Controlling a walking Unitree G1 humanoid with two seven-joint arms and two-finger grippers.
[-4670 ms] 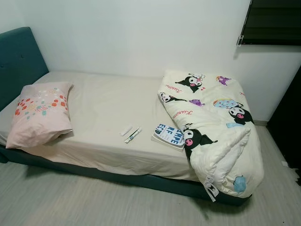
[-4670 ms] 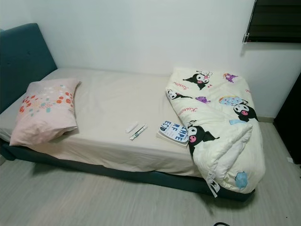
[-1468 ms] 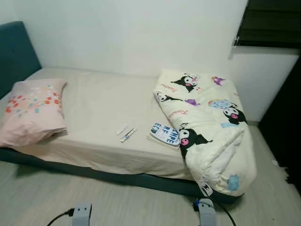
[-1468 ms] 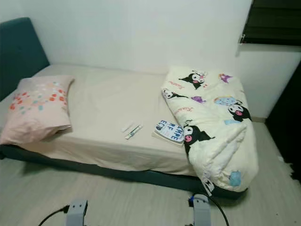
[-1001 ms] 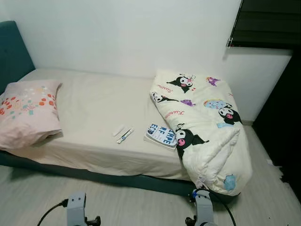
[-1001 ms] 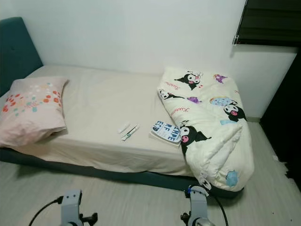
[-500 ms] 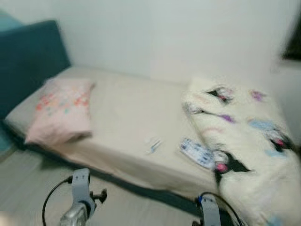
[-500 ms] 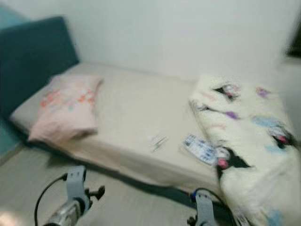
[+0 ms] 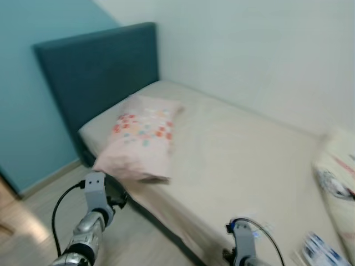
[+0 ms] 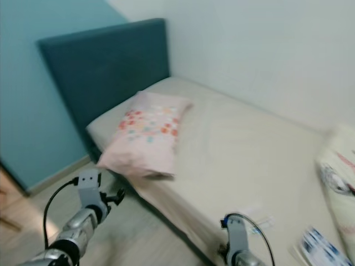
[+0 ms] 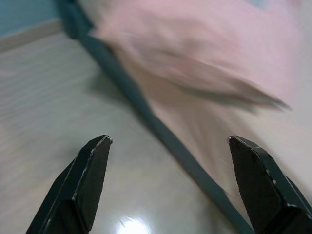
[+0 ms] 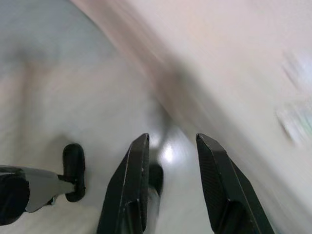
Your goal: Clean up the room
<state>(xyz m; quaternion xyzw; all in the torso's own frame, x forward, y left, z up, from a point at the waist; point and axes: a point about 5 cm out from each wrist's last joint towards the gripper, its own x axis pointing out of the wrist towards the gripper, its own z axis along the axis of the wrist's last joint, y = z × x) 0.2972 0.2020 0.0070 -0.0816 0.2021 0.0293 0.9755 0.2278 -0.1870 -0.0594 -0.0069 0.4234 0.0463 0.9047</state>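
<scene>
Counts: one bed (image 9: 244, 160), one pillow (image 9: 141, 143), one headboard (image 9: 94, 77), one folded quilt (image 9: 338, 172), one book (image 9: 321, 252), a couple of small pale items (image 10: 260, 224) on the sheet, blurred, type unclear.
Left arm: raised low over the floor (image 9: 33, 221), forearm pointing toward the bed's near edge, black cable looping off the wrist.
Left gripper (image 11: 170, 180): released, both black fingers (image 11: 90, 180) spread wide with nothing between them.
Ahead of left jaws: the pillow lies just past the tips, beyond the teal bed frame (image 11: 146, 112) that runs across between the jaws and the pillow.
Right arm: low in front of the bed's near side, wrist up, cable curling off it.
Right gripper (image 12: 170, 185): fingers a small gap apart, nothing held.
Under right jaws: floor; the mattress edge runs just beyond the tips. The small pale items sit on the sheet, a short way to the right of the jaws.
Pillow: pink with coloured dots, at the head end, touching the near mattress edge, slightly overhanging.
Quilt and book: far to the right, well apart from both grippers.
Open room: bare floor strip between the blue wall (image 9: 28, 111) and the bed; wide bare sheet between pillow and quilt.
Blur: everything is smeared.
</scene>
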